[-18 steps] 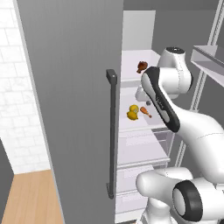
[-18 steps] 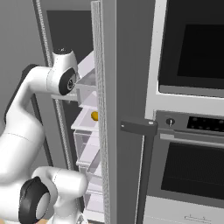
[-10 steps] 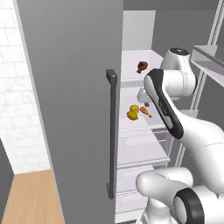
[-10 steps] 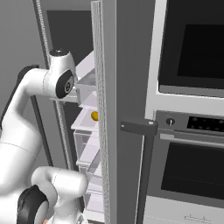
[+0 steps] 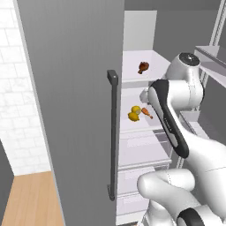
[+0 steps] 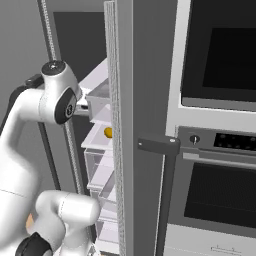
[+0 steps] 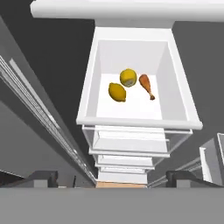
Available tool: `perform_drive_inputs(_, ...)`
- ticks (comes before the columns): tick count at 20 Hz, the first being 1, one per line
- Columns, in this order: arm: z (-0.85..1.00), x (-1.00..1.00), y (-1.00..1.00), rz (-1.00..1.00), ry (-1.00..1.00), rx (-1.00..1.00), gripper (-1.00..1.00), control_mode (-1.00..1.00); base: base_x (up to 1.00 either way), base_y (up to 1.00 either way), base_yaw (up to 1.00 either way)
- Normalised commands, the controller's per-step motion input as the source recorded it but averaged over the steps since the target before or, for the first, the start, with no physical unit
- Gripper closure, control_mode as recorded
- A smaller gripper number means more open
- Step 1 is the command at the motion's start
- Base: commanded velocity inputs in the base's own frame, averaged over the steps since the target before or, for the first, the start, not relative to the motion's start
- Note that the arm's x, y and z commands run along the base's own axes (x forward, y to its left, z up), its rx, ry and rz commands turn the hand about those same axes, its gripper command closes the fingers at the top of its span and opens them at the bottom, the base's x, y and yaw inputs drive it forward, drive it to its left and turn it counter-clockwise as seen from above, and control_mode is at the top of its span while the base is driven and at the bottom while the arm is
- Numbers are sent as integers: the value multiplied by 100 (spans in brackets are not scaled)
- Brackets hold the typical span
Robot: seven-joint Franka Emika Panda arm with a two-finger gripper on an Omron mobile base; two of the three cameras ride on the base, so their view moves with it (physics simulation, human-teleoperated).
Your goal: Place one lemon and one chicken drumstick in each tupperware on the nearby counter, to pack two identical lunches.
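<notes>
Your end effector stands wide and empty; the two lemons and the drumstick lie straight ahead on the shelf, the drumstick's long axis pointing diagonally away.

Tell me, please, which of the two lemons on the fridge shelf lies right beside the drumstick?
The rounder lemon, farther back on the shelf; it almost touches the drumstick. The other lemon lies in front, farther from it.
</notes>
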Motion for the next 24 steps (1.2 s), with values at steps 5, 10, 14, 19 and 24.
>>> perform_drive_inputs(5, 46, 3, -17, -5, -23, 11, -100, -100, 0, 0, 0)
perform_drive_inputs(10, 41, 26, -7, -6, -1, 5, -100, -100, 0, 0, 0)
perform_drive_inputs(14, 43, 33, 0, -3, 0, 0, -100, -100, 0, 0, 0)
perform_drive_inputs(19, 29, 35, 0, -3, 0, 0, -100, -100, 0, 0, 0)
perform_drive_inputs(24, 14, 41, 0, -5, 0, 0, -100, -100, 0, 0, 0)
